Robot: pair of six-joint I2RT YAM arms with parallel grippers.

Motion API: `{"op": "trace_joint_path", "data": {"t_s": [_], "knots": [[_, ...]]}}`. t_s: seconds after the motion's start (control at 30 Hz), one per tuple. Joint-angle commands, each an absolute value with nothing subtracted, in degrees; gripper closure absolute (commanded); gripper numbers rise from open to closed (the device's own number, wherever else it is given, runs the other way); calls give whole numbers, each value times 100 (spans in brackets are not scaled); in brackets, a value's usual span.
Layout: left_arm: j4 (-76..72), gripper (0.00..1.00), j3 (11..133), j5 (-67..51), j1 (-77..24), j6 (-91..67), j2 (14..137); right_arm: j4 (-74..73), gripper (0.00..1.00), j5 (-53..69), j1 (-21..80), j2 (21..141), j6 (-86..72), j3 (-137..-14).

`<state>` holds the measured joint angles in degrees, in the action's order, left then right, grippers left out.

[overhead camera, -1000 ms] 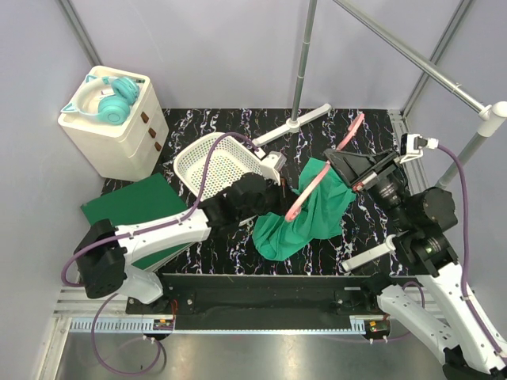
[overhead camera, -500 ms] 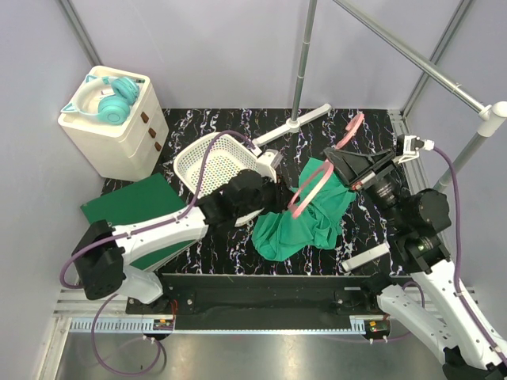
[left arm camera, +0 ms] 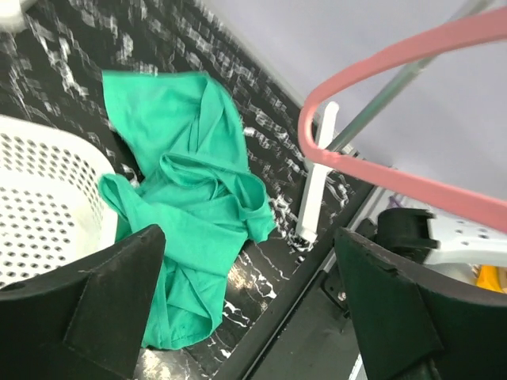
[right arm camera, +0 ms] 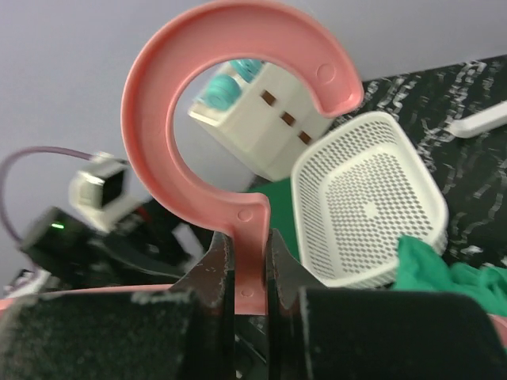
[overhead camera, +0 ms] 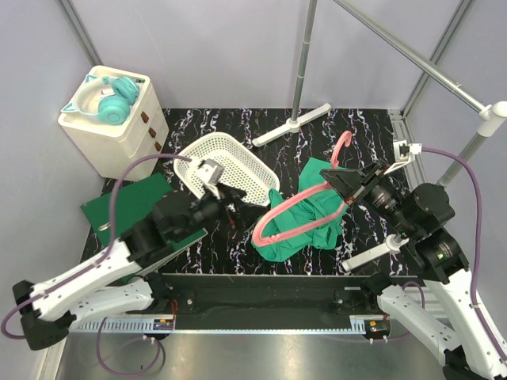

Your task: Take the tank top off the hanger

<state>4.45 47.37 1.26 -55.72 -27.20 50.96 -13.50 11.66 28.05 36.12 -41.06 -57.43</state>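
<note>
Tank top (left arm camera: 198,222) lies crumpled, seemingly free of curved plastic hanger (right arm camera: 247,229).

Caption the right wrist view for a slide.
Right end effector grips the coral hanger below its hook; basket and tank top beyond.

Robot lab test cell with household props.
Grey panel walls (overhead camera: 198,55) box in a black marbled bench (overhead camera: 238,253); a slotted mounting rail (overhead camera: 261,324) runs along its near edge, a white drawer unit (overhead camera: 111,142) with headphones (overhead camera: 111,96) sits at its far-left corner.
</note>
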Motion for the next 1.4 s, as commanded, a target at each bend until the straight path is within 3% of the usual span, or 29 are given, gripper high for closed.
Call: {"op": "trace_joint_path", "data": {"t_s": [0.0, 0.17, 0.4, 0.6, 0.7, 0.77, 0.87, 0.9, 0.97, 1.0, 1.07, 1.17, 1.2, 1.27, 1.3, 1.37], "knots": [[1211, 4, 4947, 307, -5546, -2197, 4062, -2414, 100, 1152, 2795, 3603, -2604, -6187], [1433, 1, 5631, -417, -5537, -2416, 3480, -3119, 100, 897, 2795, 3735, -2005, -6389], [1424, 1, 6301, -2135, -5563, -2891, 4762, -3471, 100, 378, 2795, 3867, -1705, -6337], [1257, 3, 6328, -2030, -5880, -2892, 5176, -3586, 100, 26, 2795, 3806, -1626, -6381], [1248, 9, 6284, -1987, -6064, -2900, 5352, -3577, 100, -131, 2795, 3771, -1643, -6381], [1248, 15, 6241, -1917, -6178, -2874, 5423, -3577, 100, -184, 2795, 3762, -1652, -6390], [1344, 45, 6223, -1907, -6214, -2857, 5510, -3577, 100, -176, 2795, 3762, -1722, -6407], [1388, 60, 6240, -1907, -6214, -2839, 5580, -3568, 100, -150, 2795, 3762, -1740, -6416], [1625, 72, 6380, -1855, -6214, -2725, 5695, -3560, 100, -132, 2795, 3744, -1819, -6434], [1748, 84, 6450, -1794, -6214, -2681, 5817, -3551, 100, -106, 2795, 3735, -1854, -6442], [2047, 99, 6670, -1513, -6214, -2523, 5915, -3525, 98, -53, 2795, 3700, -1977, -6460], [2180, 100, 6820, -846, -6205, -2373, 5924, -3533, 74, -18, 2795, 3639, -2083, -6478], [2188, 100, 6838, -635, -6179, -2338, 5872, -3551, 57, 122, 2795, 3621, -2109, -6495], [2171, 100, 6873, -107, -6091, -2259, 5819, -3699, 39, 106, 2795, 3551, -2136, -6547], [2119, 100, 6890, -10, -5926, -2215, 5784, -3761, 23, 62, 2804, 3525, -2144, -6652], [2013, 100, 6987, 193, -5705, -2171, 5757, -3980, 11, 35, 2795, 3437, -2188, -6767]]}}
